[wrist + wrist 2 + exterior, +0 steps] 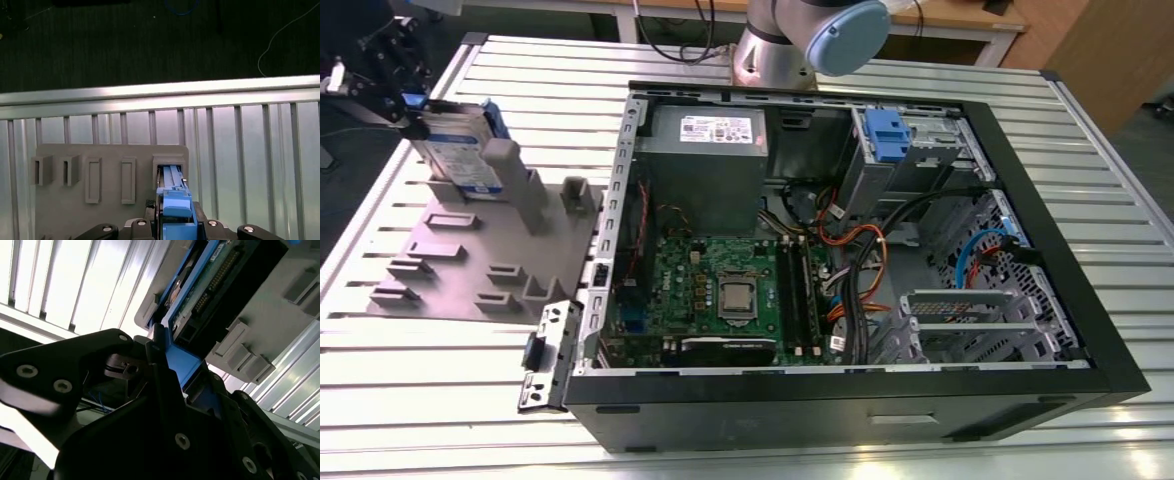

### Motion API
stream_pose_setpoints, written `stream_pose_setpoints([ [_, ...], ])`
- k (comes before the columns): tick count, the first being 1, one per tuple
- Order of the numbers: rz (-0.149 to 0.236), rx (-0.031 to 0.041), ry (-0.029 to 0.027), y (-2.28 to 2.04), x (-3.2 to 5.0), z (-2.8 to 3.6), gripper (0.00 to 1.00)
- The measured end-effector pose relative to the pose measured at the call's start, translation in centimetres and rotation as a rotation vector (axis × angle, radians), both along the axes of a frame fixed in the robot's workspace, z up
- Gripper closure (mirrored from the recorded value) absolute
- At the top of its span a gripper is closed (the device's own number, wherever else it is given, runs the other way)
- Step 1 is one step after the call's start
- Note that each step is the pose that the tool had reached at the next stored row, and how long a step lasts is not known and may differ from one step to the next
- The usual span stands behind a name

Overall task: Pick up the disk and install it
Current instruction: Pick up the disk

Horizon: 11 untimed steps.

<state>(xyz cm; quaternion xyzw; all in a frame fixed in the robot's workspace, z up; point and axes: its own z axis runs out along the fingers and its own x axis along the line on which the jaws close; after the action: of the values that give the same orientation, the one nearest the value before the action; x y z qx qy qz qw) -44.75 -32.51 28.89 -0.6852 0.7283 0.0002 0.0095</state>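
Standing in the grey rack [467, 250], disk [460, 152] pinched between the fingers [159, 352].

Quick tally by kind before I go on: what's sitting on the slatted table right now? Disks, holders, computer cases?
Disk: 1
Grey holder: 1
Open computer case: 1
Total: 3

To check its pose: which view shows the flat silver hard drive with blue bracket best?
The exterior view: the silver disk stands upright in a grey holder. Both wrist views show its blue bracket close up.
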Motion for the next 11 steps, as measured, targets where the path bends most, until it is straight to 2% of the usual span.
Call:
stream_pose_setpoints([
  [3,0.032,0.0000,0.0000,-0.01,0.00,0.00,0.63],
  [8,0.033,0.0000,0.0001,-0.01,0.00,0.00,0.63],
  [11,0.049,-0.0001,0.0000,-0.02,-0.01,0.00,0.63],
])
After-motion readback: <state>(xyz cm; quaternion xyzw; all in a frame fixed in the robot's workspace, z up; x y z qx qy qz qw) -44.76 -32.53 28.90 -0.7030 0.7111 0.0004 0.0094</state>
